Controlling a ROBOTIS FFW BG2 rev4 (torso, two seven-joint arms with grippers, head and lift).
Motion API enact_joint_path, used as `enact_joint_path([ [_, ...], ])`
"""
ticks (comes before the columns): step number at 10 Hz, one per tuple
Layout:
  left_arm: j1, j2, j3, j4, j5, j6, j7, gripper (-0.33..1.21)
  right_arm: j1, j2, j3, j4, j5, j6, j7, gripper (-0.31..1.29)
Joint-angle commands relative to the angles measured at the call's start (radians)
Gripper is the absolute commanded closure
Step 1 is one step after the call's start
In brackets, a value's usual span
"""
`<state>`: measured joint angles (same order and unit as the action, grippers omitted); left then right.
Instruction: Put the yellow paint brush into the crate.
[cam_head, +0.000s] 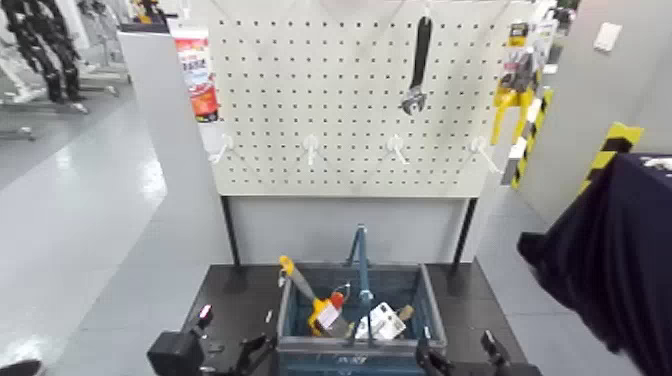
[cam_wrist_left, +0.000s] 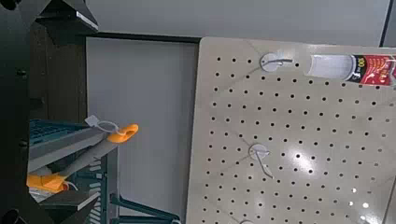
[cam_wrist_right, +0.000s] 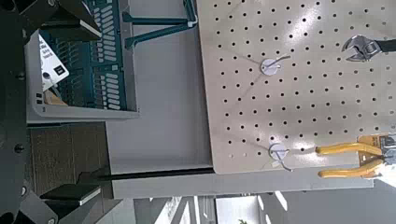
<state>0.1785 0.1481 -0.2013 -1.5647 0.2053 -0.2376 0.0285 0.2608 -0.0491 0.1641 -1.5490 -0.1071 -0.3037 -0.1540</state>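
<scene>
Since the yellow paint brush (cam_head: 304, 293) already lies in the crate (cam_head: 430, 318), lower centre, handle slanting up-left, I'd call it placed. Left gripper (cam_head: 252, 352) lower left, right gripper (cam_head: 455, 356) lower right; both released.

Little lettering can be read: most print on a red-and-white canister (cam_head: 197, 72) beside the pegboard (cam_head: 340, 100) and on white tags (cam_head: 384, 320) in the crate (cam_head: 300, 345) stays illegible.
</scene>
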Motion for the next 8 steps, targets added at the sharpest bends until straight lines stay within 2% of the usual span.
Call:
enact_joint_path([
  [1, 0.016, -0.009, 0.01, -0.014, -0.027, 0.004, 0.001, 0.06, 0.002, 0.0, -0.002, -0.003, 0.006, 0.002, -0.001, 0.15],
  [8, 0.019, -0.01, 0.011, -0.015, -0.029, 0.006, -0.004, 0.06, 0.002, 0.003, -0.006, -0.01, 0.03, 0.018, 0.001, 0.15],
])
